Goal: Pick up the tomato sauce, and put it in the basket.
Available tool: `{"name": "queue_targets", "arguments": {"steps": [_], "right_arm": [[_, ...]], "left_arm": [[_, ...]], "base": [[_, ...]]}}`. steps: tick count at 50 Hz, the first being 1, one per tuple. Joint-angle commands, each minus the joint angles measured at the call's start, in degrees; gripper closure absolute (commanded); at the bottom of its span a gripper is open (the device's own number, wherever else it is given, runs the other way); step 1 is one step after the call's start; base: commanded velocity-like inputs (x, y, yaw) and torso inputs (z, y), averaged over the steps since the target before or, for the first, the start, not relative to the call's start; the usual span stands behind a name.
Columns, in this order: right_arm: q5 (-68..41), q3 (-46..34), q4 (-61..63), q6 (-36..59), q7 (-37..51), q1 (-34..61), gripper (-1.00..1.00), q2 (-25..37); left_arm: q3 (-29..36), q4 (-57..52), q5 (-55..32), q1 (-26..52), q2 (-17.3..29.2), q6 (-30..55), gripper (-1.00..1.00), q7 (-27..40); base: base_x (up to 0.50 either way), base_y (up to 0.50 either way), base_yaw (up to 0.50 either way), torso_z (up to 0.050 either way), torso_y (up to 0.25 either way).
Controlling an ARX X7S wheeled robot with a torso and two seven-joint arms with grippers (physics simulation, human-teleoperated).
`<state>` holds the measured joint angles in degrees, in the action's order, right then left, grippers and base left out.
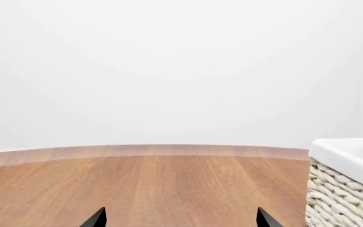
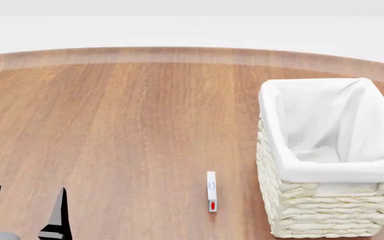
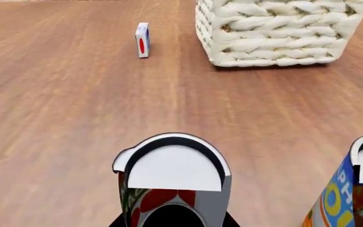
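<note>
Sauce [image 3: 172, 189] is standing upright right at the right gripper, whose finger state I cannot tell, while the left gripper [image 2: 25, 210], fingers apart, is hovering far off.

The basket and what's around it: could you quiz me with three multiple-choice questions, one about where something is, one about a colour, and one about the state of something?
1. In the head view, where is the small white box relative to the basket?
A. Inside it
B. On the table, to its left
C. Balanced on its rim

2. What colour is the cloth liner of the basket?
A. Red
B. Blue
C. White

3. How do the jaws of the left gripper stand?
A. Apart, with nothing between them
B. Closed on a can
C. Closed on the box

Answers:
1. B, since the box stands upright on the bare wood, apart from the wicker wall.
2. C, as the cloth folded over the rim is plain white.
3. A, because only wood shows between the two dark fingers.
</note>
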<state>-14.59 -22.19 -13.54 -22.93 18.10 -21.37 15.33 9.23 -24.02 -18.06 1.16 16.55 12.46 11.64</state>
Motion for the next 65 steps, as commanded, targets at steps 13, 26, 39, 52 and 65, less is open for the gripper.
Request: {"name": "queue_targets", "arguments": {"steps": [13, 26, 39, 52, 65], "right_arm": [[1.86, -1.96, 6.44, 4.73, 0.98, 0.56, 1.0, 0.57], [2.15, -3.49, 13.39, 13.52, 2.01, 4.3, 1.0, 0.71], [1.45, -4.23, 23.21, 25.63, 3.21, 9.57, 1.0, 2.0], [-0.68, -4.13, 31.07, 37.17, 4.09, 15.87, 1.0, 3.1], [-0.18, -4.36, 39.87, 45.43, 7.23, 16.57, 1.0, 4.93]], "left_arm": [[0.32, -0.28, -0.34, -0.47, 0.52, -0.22, -1.0, 0.64], [0.26, 0.41, -0.92, -0.34, 0.65, -0.79, -1.0, 0.54], [-0.02, 0.5, -1.56, -0.5, 0.96, -1.03, -1.0, 0.73], [-0.89, -0.81, -2.9, -0.44, 1.61, -0.21, -1.0, 1.34], [-0.07, -0.22, -2.34, -0.58, 1.61, -0.84, -1.0, 1.42]], "base": [[0.0, 0.0, 0.0, 0.0, 0.0], [0.0, 0.0, 0.0, 0.0, 0.0], [0.0, 0.0, 0.0, 0.0, 0.0], [0.0, 0.0, 0.0, 0.0, 0.0], [0.0, 0.0, 0.0, 0.0, 0.001]]}}
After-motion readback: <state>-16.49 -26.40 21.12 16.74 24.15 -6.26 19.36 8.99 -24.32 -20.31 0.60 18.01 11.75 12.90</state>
